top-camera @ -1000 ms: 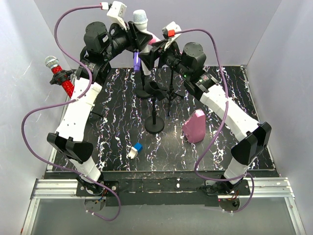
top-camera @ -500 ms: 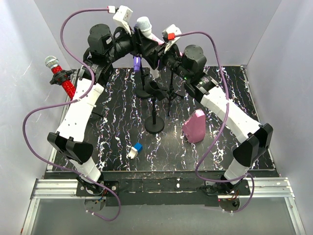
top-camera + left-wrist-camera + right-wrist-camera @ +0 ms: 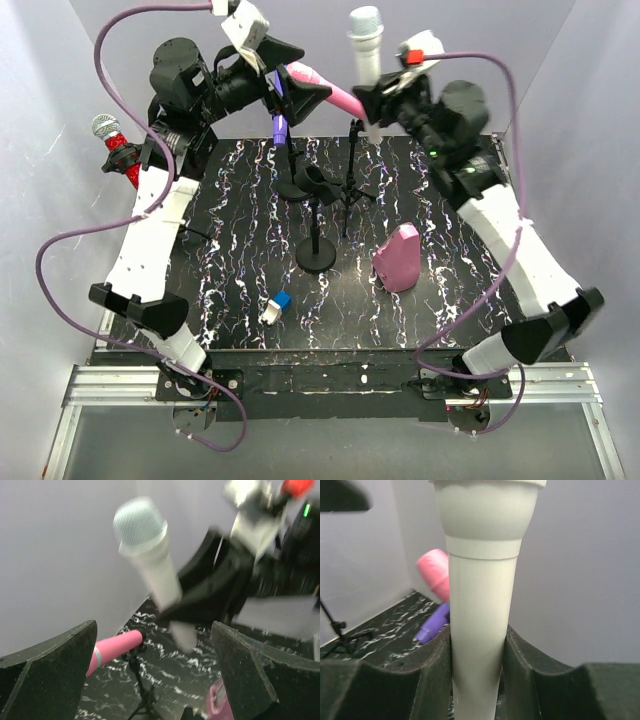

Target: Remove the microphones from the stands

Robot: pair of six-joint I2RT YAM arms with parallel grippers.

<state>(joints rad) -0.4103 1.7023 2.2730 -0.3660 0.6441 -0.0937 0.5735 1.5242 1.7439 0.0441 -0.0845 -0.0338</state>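
Over the black marbled worktop point(image 3: 230, 270), the right tool point(image 3: 477, 665) is squeezing a pale grey microphone point(image 3: 366, 50) upright so it won't drop; the left tool point(image 3: 298, 72) nearby is gaping empty.

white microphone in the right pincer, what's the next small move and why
Probably lower the white microphone toward a bare patch of the marbled mat: the right pincer is shut on it, upright and clear of the empty stand, and the left pincer is open, holding nothing.

Both arms raised high; left gripper point(image 3: 313, 72) jaws wide apart; right gripper point(image 3: 373, 102) clamped
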